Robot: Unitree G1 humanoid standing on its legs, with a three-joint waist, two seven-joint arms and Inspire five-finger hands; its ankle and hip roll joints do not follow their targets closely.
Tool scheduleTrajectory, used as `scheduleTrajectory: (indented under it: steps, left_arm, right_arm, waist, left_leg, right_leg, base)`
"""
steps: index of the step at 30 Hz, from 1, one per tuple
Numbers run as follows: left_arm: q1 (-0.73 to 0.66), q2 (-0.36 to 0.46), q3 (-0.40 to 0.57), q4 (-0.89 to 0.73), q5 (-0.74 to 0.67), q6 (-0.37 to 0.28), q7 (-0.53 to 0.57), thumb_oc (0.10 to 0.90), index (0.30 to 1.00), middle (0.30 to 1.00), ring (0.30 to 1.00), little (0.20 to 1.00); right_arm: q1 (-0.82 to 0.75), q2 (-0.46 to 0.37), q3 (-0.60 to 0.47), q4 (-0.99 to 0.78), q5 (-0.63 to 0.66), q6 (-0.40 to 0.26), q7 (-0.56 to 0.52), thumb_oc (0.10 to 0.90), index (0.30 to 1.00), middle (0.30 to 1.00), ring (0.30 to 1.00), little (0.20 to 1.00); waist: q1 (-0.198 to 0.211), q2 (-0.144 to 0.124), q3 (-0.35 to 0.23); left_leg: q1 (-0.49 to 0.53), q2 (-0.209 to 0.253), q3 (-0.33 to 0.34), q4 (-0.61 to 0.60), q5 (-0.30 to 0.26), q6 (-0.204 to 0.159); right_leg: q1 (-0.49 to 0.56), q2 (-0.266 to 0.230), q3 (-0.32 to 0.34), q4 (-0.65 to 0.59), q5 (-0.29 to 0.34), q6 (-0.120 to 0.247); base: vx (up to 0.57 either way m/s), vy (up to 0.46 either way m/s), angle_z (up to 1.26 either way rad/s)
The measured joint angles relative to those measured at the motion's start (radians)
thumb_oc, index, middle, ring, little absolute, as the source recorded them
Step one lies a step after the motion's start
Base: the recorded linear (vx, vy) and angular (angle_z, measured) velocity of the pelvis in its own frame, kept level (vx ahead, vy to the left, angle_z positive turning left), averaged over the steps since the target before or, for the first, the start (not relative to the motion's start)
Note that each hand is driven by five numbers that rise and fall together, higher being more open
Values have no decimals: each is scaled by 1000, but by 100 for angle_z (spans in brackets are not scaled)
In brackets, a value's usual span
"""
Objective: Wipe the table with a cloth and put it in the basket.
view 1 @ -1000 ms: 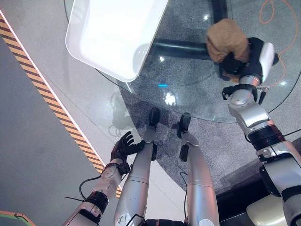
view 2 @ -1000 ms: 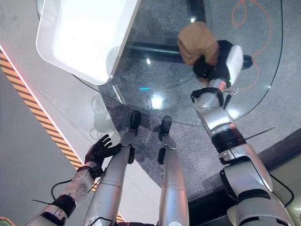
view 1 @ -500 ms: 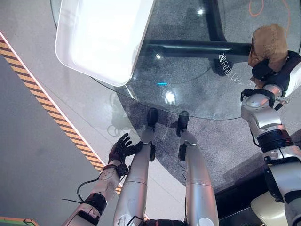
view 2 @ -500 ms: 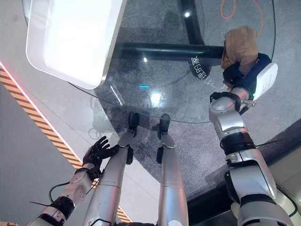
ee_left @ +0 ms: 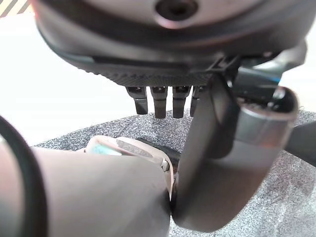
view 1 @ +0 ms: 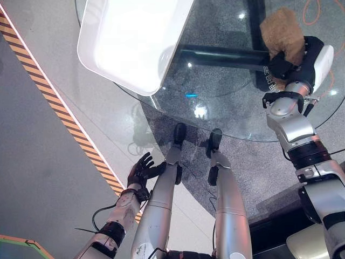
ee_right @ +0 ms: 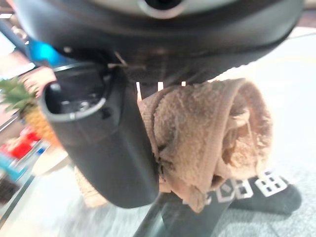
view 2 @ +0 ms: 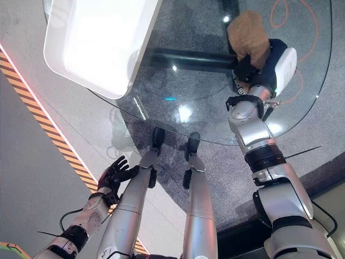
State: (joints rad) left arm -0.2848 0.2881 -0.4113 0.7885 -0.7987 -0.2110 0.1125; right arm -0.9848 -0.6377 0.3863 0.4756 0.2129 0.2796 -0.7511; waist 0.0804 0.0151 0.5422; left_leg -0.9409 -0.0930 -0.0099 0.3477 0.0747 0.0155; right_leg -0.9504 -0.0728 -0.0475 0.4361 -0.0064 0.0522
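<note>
Right wrist view shows the right robot hand (ee_right: 98, 148) with its thumb and fingers curled round a brown cloth (ee_right: 207, 133). The cloth is fuzzy and bunched into a soft lump. It sits over the round glass bench (view 1: 226, 97), near the far right side. A white basket (view 1: 129, 38) with smooth round corners rests on the bench's left side. The left robot hand (view 1: 141, 170) hangs beside the left leg, fingers spread and holding nothing.

silver-grey arms with black joint bands – dark hand (view 1: 141, 168), white-backed hand (view 1: 302, 56).
</note>
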Motion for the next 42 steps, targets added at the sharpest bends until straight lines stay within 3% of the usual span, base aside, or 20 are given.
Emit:
scheduleTrajectory:
  steps: [10, 19, 27, 33, 42]
  left_arm:
    - [0, -8, 14, 18, 8, -1, -15, 800, 900, 900, 900, 900]
    - [0, -13, 23, 21, 31, -8, -16, 800, 900, 900, 900, 900]
    - [0, -17, 27, 19, 46, -9, -15, 800, 900, 900, 900, 900]
    - [0, -17, 26, 17, 44, -9, -12, 800, 900, 900, 900, 900]
    - [0, -16, 12, 16, 41, -9, -7, 800, 900, 900, 900, 900]
  right_arm:
    - [13, 41, 92, -140, -138, 59, 215, 100, 300, 300, 300, 200]
    - [20, 73, 150, -213, -213, 59, 396, 100, 300, 300, 300, 200]
    - [48, 79, 264, -287, -233, 49, 561, 100, 300, 300, 300, 200]
    - [71, 83, 329, -306, -234, 45, 622, 100, 300, 300, 300, 200]
    - [78, 71, 343, -308, -253, 39, 603, 100, 300, 300, 300, 200]
  waist:
    - [-3, 1, 0]
    - [-3, 2, 0]
    - [0, 2, 0]
    - [0, 2, 0]
    - [0, 2, 0]
  left_leg:
    - [14, 1, -6, -24, 10, -10]
    - [15, 4, -12, -36, 15, -17]
    - [15, 4, -26, -45, 19, -23]
    - [15, 4, -27, -46, 19, -24]
    - [30, 1, -28, -44, 20, -25]
  right_leg:
    - [2, 1, -3, 4, -6, -9]
    - [0, 2, -22, 4, -11, -17]
    - [1, 2, -28, 5, -16, -22]
    - [1, 2, -29, 5, -16, -22]
    - [12, -1, -29, 18, -22, -23]
  base:
    - [1, 2, 1]
    - [-1, -1, 2]
    - [-4, -3, 3]
    - [0, 0, 0]
    - [0, 0, 0]
